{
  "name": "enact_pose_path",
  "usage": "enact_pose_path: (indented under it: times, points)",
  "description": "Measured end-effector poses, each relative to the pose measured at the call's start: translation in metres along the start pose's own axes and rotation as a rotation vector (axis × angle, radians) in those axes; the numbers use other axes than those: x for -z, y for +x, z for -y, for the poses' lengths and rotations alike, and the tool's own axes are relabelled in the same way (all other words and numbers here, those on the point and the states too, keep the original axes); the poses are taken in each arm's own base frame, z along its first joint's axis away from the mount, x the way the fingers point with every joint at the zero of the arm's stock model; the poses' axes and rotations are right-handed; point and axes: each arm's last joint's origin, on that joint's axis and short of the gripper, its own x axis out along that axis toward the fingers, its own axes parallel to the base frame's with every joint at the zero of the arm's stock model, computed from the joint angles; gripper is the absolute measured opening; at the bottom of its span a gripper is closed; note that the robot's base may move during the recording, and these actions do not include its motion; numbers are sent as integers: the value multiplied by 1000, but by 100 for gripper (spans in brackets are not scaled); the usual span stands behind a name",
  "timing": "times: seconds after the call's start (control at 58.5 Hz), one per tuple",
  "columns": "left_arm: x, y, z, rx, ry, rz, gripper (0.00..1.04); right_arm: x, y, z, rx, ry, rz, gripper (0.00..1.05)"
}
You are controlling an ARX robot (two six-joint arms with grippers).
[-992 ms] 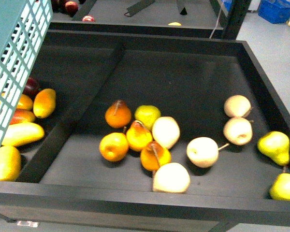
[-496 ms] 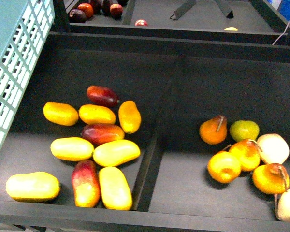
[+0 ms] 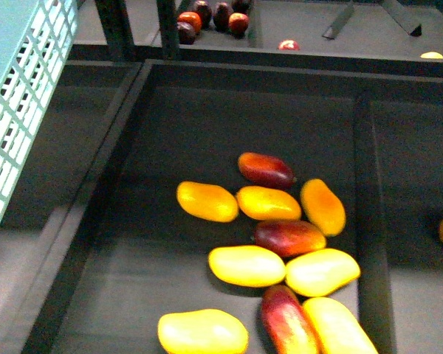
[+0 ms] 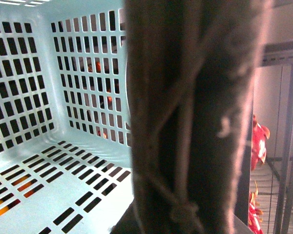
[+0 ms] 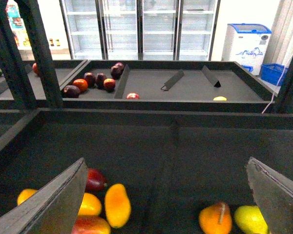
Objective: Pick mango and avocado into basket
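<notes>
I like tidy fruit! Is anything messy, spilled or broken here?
Nothing stands out. The yellow mangoes and dark red mangoes lie bunched together inside their bin, none split or over its walls. The basket shows no cracks in its slotted side.

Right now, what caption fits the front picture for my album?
Yellow mangoes and dark red mangoes lie in a dark bin, teal basket at left.

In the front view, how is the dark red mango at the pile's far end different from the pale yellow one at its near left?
The red mango is dark red with orange; the yellow mango is pale yellow. The red mango looks smaller than the yellow mango. Both lie flat in one compartment.
</notes>
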Motion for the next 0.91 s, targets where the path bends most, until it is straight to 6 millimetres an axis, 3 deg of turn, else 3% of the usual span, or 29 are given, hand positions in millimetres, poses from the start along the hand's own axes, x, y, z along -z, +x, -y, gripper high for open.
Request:
enact_pose_path:
  times: [0.906]
  points:
    - [0,0,0,0,1,-3,6,0,0,0,-5,0,0,97]
